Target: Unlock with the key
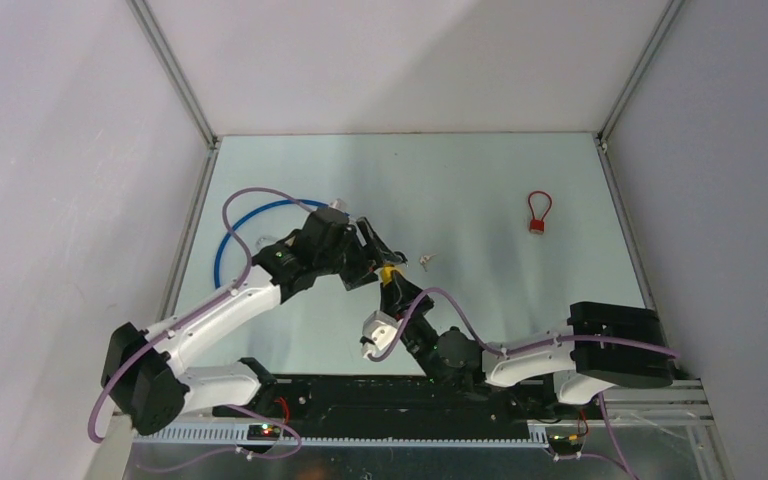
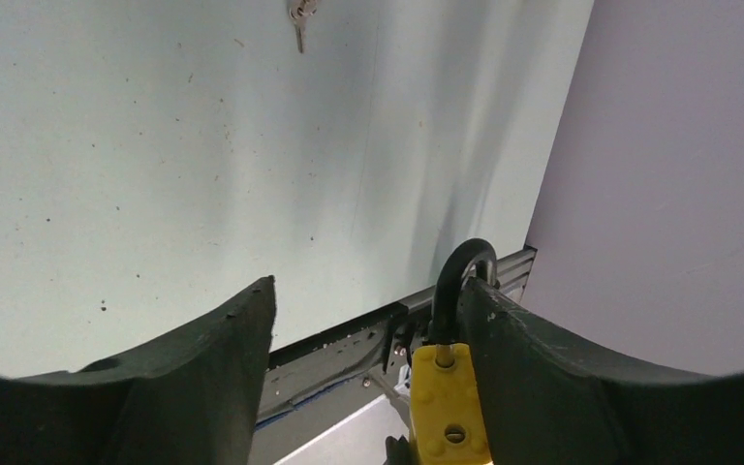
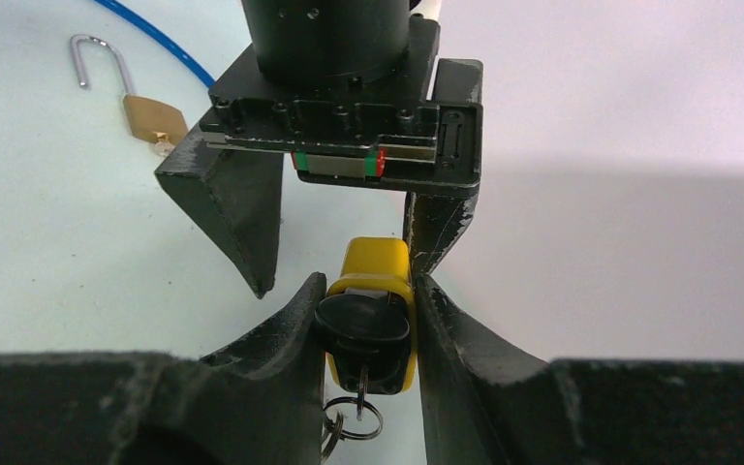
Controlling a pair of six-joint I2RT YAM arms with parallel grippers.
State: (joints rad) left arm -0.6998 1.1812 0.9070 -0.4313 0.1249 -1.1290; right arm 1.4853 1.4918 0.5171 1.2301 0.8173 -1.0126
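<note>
Two hands meet over the tabletop (image 1: 480, 180). The right wrist view shows a brass padlock (image 3: 152, 116) at left. The left hand (image 3: 344, 271) gapes open, while the right hand (image 3: 368, 283) clamps the blocky yellow padlock (image 3: 378, 260), black-headed key (image 3: 360, 327) in its base. Overhead alone shows a red padlock (image 1: 538, 224).

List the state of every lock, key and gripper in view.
yellow padlock: key inserted, shackle state unclear
black key: seated in the yellow padlock
right gripper: jaws shut on yellow padlock
left gripper: jaws open, holding nothing
brass padlock: on the table, shackle looks open
red padlock: on the table, shackle looks closed
loose key: on the table, unused
</note>
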